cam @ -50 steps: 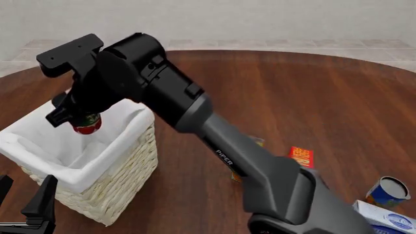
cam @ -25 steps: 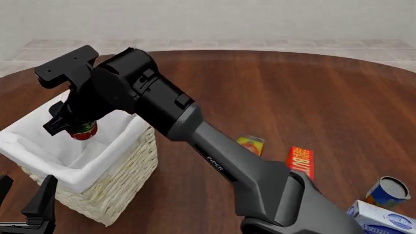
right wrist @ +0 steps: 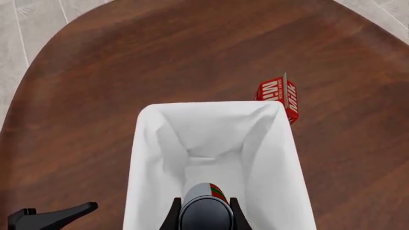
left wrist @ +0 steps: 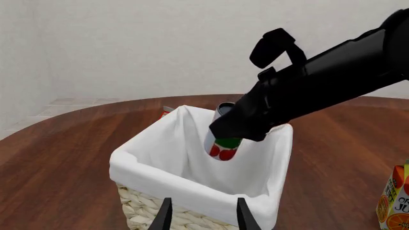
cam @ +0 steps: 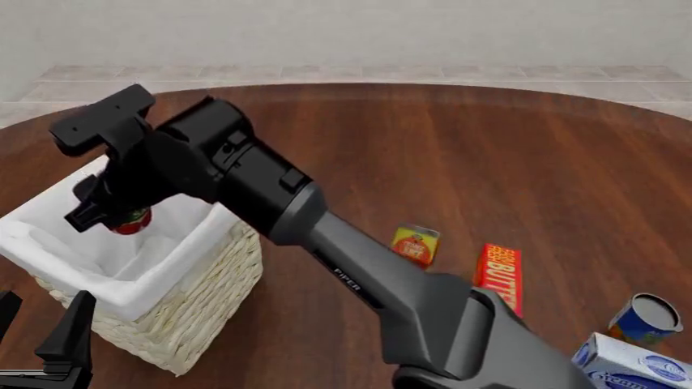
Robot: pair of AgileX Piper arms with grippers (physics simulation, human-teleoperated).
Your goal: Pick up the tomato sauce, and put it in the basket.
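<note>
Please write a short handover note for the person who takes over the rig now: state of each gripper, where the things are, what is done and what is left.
Right gripper: shut on the tomato sauce, holding it over the basket, low inside the liner opening.
Left gripper: open, holds nothing, near the basket's front wall.
Done: can picked up and brought over the basket.
Left: open the right fingers to drop the can in, then pull the arm back.

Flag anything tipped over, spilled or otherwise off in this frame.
Nothing spilled or damaged. The butter box lies flat on the table. The tomato sauce hangs tilted in the right gripper above the basket, as expected mid-placement.
</note>
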